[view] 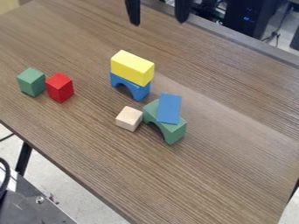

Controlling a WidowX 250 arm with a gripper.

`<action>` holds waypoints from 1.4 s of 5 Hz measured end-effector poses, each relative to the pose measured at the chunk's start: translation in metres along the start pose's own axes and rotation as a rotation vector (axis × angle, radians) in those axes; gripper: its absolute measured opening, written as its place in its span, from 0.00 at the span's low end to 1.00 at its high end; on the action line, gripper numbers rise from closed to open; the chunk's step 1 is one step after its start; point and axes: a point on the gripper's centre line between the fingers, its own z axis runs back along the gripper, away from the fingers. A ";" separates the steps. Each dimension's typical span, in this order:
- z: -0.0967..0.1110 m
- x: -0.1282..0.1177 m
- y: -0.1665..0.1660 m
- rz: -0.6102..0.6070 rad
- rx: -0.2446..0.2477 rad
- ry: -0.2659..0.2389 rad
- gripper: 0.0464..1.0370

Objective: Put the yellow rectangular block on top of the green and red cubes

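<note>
Over the far side of the bench, our tool hung released, and we had lift, carry and placing all left to do, as the yellow block sat on the blue arch, right of the green cube and red cube.

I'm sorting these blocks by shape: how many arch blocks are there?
2: the blue arch under the yellow rectangular block, and the green arch beneath the blue rectangular block.

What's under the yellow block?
The yellow block sits on a blue arch, whose opening faces the camera's lower left. The arch's top face is covered by the block, and the table patch beneath the arch is mostly hidden.
</note>
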 end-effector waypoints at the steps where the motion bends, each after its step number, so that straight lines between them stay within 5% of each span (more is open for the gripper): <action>1: -0.009 0.001 -0.001 0.224 0.040 0.067 0.96; 2: -0.024 0.009 -0.001 0.477 0.101 0.082 0.96; 3: -0.031 0.016 -0.006 0.596 0.062 0.086 0.96; 4: -0.045 0.026 -0.003 0.516 -0.070 0.170 0.96; 5: -0.054 0.031 0.005 0.541 -0.117 0.198 0.96; 7: -0.061 0.045 0.017 0.551 -0.048 0.171 0.96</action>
